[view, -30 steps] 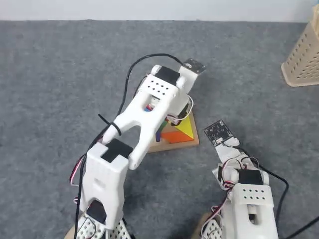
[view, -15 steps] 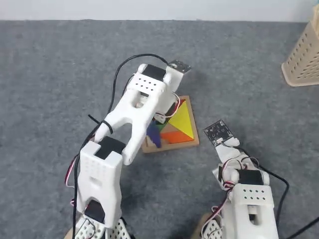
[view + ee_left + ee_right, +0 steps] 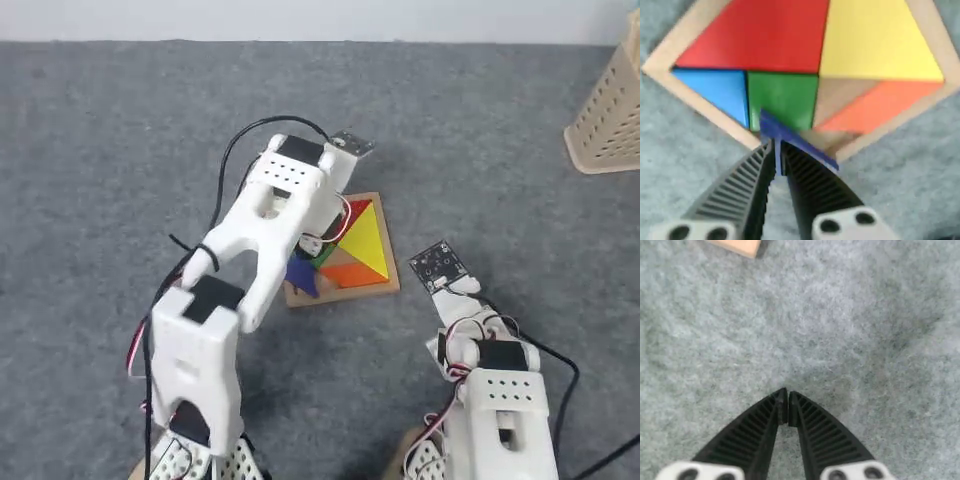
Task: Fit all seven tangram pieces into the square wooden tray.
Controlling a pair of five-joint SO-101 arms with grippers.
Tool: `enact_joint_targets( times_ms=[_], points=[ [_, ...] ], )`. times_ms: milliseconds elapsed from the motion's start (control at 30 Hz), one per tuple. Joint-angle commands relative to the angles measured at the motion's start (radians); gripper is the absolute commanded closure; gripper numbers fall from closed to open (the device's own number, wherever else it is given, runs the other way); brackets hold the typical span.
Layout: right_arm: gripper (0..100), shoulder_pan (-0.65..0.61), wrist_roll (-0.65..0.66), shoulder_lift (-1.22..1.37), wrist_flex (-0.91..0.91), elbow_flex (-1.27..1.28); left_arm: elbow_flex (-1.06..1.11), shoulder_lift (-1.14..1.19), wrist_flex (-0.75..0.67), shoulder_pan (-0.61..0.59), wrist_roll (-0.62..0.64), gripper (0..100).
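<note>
We have our left gripper pinching a dark blue piece, tilted across the tray rim. Beyond the jaws, bare wood adjoins the green piece. Meanwhile our right gripper is pressed together over open carpet.

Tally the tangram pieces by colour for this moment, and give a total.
red piece: 1
yellow piece: 1
light blue piece: 1
green piece: 1
orange piece: 1
dark blue piece: 1
Total: 6
</note>
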Motion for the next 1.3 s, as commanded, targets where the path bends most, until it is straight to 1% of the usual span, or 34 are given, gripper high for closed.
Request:
enact_joint_targets(
  times_ms=[0, 67, 133, 233, 333, 600, 667, 800, 900, 1000, 1267],
  points=[
    [99.2, 0.01, 0.011, -0.025, 0.002, -0.003, 0.143, -0.295, -0.077, -0.015, -0.052, 99],
    [99.2, 0.01, 0.011, -0.025, 0.002, -0.003, 0.263, -0.399, -0.147, -0.055, -0.068, 99],
    [99.2, 0.01, 0.011, -0.025, 0.002, -0.003, 0.386, -0.454, -0.25, -0.106, -0.072, 99],
    [99.2, 0.01, 0.011, -0.025, 0.002, -0.003, 0.503, -0.456, -0.362, -0.164, -0.068, 99],
    [99.2, 0.01, 0.011, -0.025, 0.002, -0.003, 0.547, -0.425, -0.402, -0.176, -0.064, 99],
    [99.2, 0.01, 0.011, -0.025, 0.002, -0.003, 0.562, -0.348, -0.427, -0.157, -0.037, 99],
    [99.2, 0.01, 0.011, -0.025, 0.002, -0.003, 0.572, -0.328, -0.428, -0.127, -0.035, 99],
    [99.2, 0.01, 0.011, -0.025, 0.004, -0.003, 0.576, -0.313, -0.42, -0.068, 0.017, 99],
    [99.2, 0.01, 0.011, -0.025, 0.004, -0.003, 0.578, -0.305, -0.417, -0.046, 0.04, 99],
    [99.2, 0.01, 0.011, -0.025, 0.004, -0.003, 0.575, -0.311, -0.385, -0.038, 0.069, 99],
    [99.2, 0.01, 0.011, -0.025, 0.004, -0.003, 0.57, -0.313, -0.33, -0.034, 0.095, 99]
  ],
)
